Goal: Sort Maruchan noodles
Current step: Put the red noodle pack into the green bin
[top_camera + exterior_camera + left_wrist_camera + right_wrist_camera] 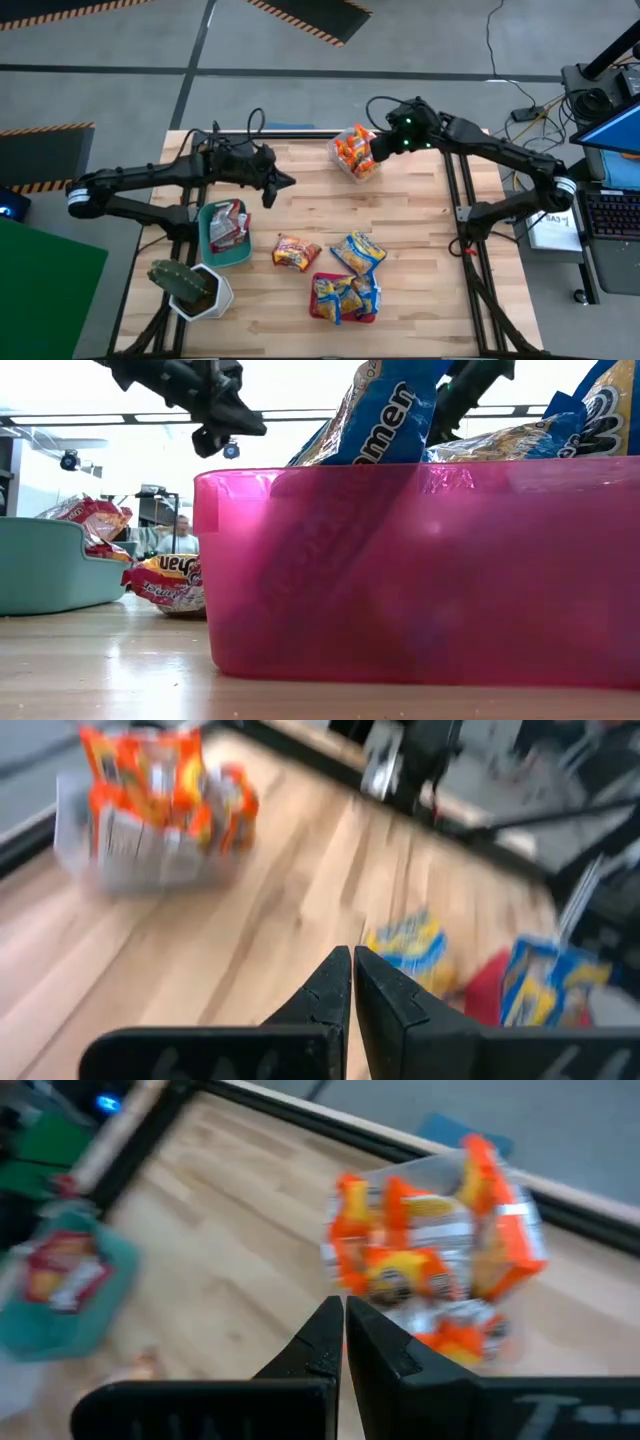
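Noodles [297, 252] are crinkly orange, blue-yellow and silver-red packets.

Two arms, matte black, slim tubular links with bulkier joint housings. Left arm [150, 180]: white band with dark marking on link well left of wooden table [300, 320]; black cable loops above wrist, over table's far edge. Right arm [500, 150]: white band on link off table's right edge; green lights glowing on wrist housing. Left gripper [352, 982]: two black wedge-shaped fingers tapering to points, smooth flat faces, mounted on wide black crossbar. Right gripper [343, 1332]: same black wedge fingers, same crossbar.
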`<state>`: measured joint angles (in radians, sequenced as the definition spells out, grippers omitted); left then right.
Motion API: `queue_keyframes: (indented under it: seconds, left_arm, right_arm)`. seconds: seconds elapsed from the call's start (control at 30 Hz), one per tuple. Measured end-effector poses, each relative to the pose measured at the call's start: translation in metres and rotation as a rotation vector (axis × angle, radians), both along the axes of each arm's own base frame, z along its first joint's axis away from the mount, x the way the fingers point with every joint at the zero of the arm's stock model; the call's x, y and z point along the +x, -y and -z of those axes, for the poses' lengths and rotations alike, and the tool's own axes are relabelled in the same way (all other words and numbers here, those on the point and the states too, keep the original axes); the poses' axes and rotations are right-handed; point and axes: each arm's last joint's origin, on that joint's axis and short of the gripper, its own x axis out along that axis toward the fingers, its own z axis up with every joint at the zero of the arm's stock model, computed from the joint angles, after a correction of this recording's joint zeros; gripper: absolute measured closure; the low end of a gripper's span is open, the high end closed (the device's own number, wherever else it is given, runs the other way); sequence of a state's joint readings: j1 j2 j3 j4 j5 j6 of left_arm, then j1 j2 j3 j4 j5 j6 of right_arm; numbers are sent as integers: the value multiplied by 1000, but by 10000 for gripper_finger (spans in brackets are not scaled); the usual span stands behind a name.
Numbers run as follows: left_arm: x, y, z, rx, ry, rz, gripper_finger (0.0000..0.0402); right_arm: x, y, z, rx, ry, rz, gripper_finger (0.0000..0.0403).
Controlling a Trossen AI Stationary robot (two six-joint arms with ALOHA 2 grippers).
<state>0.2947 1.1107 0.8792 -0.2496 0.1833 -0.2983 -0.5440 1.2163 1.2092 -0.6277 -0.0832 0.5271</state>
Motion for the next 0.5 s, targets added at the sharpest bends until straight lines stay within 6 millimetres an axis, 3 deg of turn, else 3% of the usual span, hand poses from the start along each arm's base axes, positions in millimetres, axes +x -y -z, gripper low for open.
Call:
queue_keyframes:
  seconds: [0.23,0.5]
  left_arm:
    - [-5,14,-5,3,-152,81,402]
    - [12,46,1,-72,-192,139,402]
  right_arm:
    - [1,-22,-6,41,43,-52,394]
    - [5,-36,12,63,-9,-109,394]
